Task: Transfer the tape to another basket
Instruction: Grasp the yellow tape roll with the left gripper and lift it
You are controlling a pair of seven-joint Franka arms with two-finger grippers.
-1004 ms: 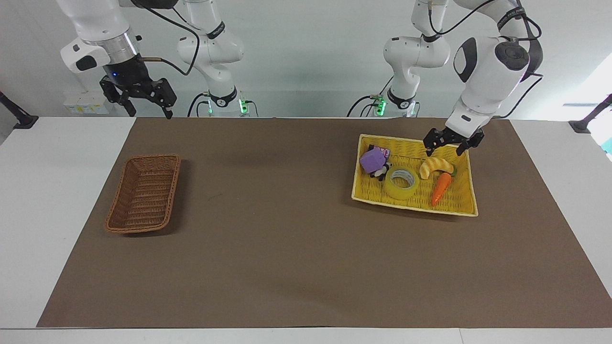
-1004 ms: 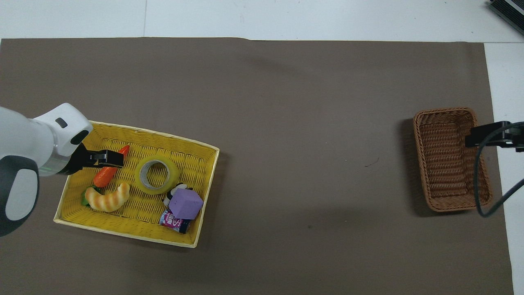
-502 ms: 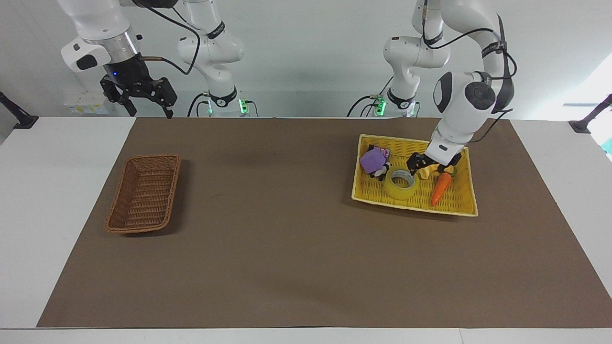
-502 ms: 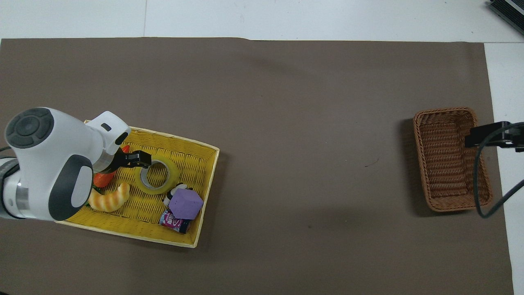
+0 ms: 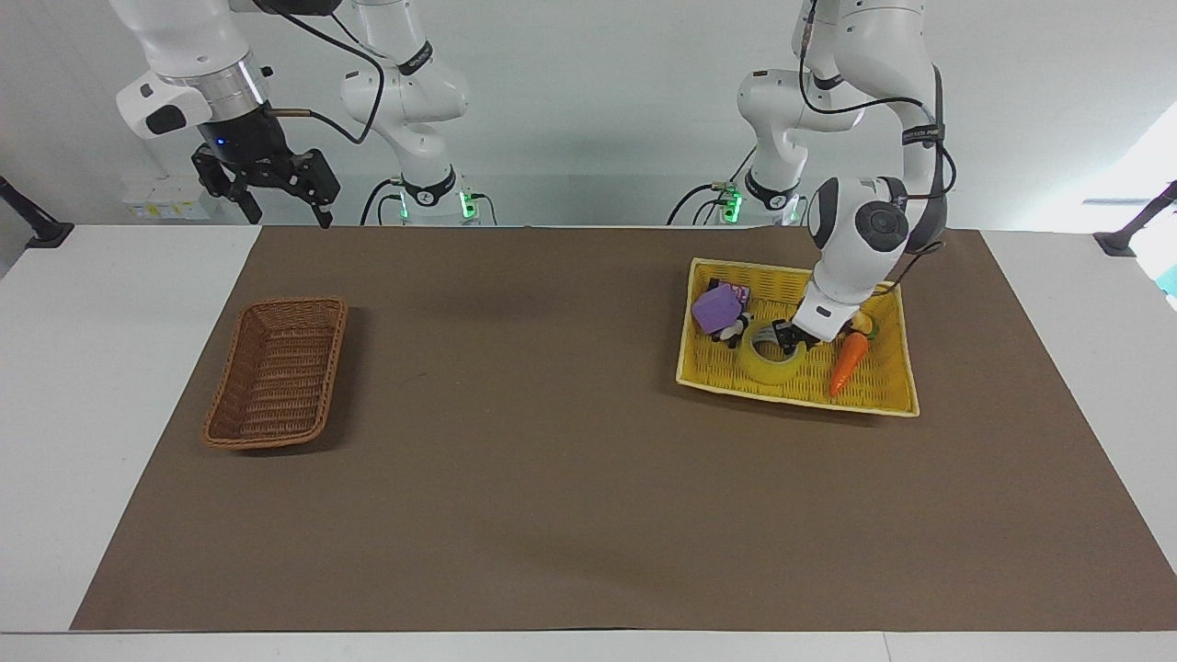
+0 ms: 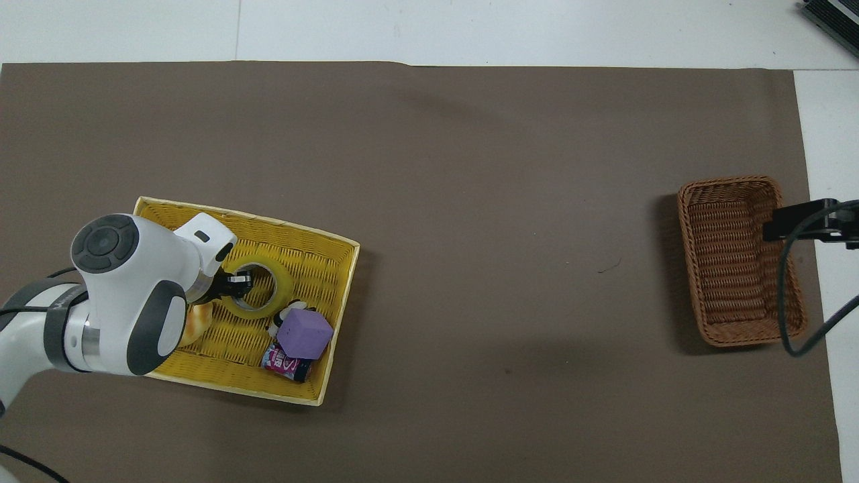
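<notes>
Down into the yellow basket (image 5: pixel 897 391) my left gripper (image 5: pixel 789 337) dropped — now clamped on the tape's (image 5: pixel 769 364) wall. Right gripper (image 5: pixel 276 198) waits, spread wide — raised near the wicker basket (image 5: pixel 276 372).

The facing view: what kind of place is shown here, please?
Probably a robotics lab set up for manipulation trials: two white arms stand at a table covered with a brown mat, and two wicker baskets, a yellow basket of toy items and a brown basket, lie on it.
</notes>
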